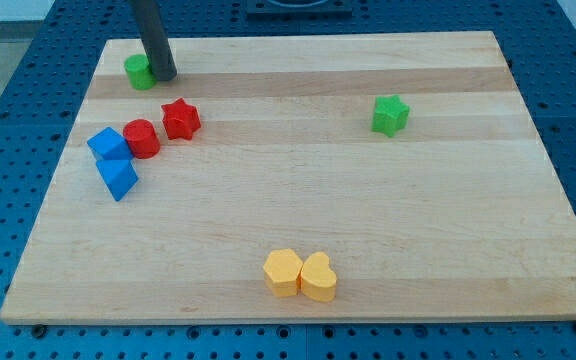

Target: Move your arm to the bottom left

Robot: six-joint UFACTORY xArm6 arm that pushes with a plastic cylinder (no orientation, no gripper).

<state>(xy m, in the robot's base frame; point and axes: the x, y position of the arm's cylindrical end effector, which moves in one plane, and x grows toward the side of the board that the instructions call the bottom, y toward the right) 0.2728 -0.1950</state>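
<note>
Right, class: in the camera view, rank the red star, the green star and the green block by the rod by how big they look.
1. red star
2. green star, nearly alike
3. green block, partly hidden by the rod and farther away, so unsure

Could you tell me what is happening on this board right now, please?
My arm's rod stands near the view's top left of the wooden board, with my tip right beside a small green block. Below it sit a red star, a red cylinder and two blue blocks. A green star lies towards the right, and two yellow blocks touch near the bottom edge. I am to move to the bottom left, and my tip is not there yet.
</note>
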